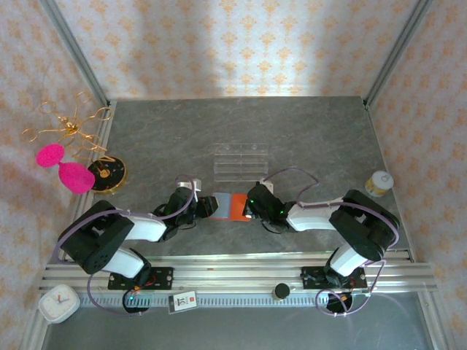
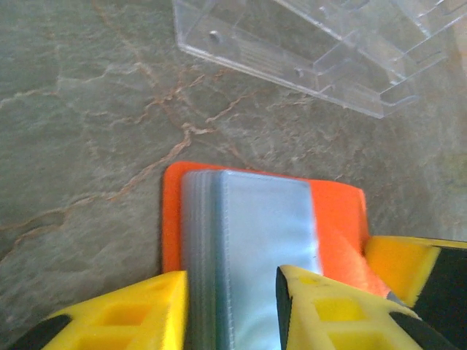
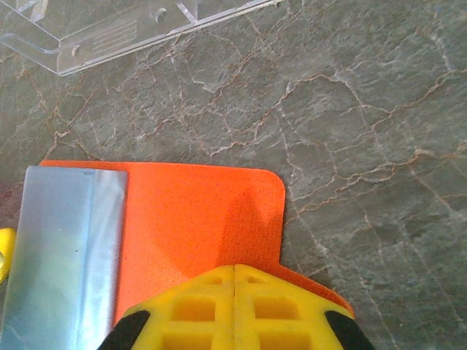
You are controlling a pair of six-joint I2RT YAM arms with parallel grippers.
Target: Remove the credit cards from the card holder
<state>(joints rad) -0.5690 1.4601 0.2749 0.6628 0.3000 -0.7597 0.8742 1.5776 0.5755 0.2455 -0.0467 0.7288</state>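
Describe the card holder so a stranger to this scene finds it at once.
On the grey marbled table, look where the left gripper and right gripper meet. The card holder lies there, just nearer the arms than a clear acrylic rack. It is bright orange-red with a greyish inner panel, unlike the see-through rack.

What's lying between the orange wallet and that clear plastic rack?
Nothing: just bare table between the wallet and the rack, clearest in the left wrist view.

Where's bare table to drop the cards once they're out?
Free: far strip between clear rack and back wall; right, between rack and jar; left, between rack and black dish. Crowded: centre, where left claw and right claw meet at the card holder.
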